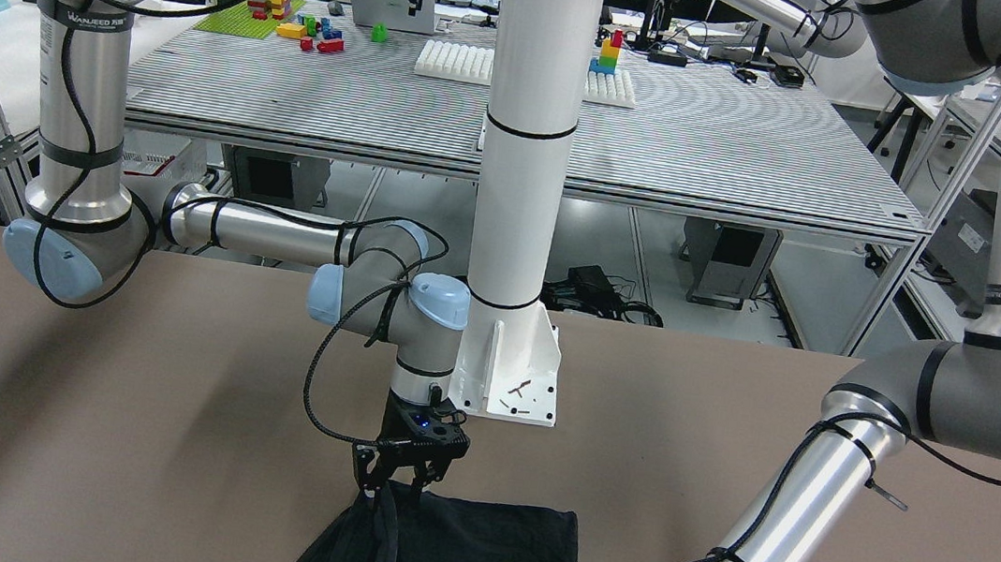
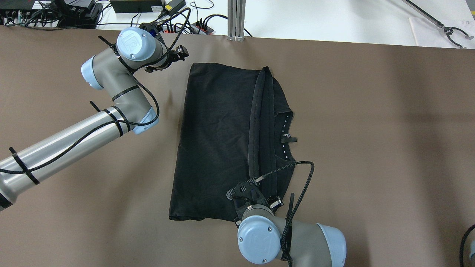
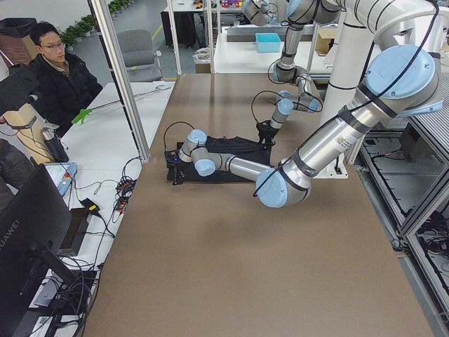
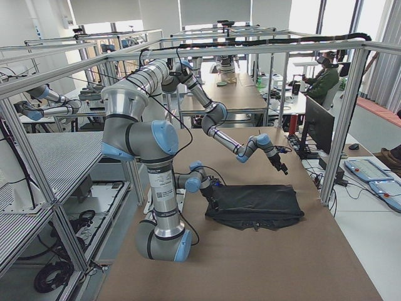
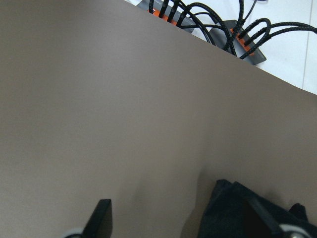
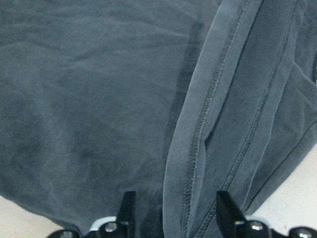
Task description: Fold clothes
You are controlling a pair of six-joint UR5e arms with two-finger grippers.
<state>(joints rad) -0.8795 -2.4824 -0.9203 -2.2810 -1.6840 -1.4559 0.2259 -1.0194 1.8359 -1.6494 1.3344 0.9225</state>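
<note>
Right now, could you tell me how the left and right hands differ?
The left hand is beside the cloth's far corner; the right hand is over its near edge. A hem lies between the right hand's fingers; mostly bare table between the left's. Both are open.

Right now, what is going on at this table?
Two robot arms are folding black clothes on the table. One side is already folded over, leaving a raised hem. The right tool is open, low over the robot-side edge, straddling that hem. The left tool is open beside the far corner, off the cloth.
</note>
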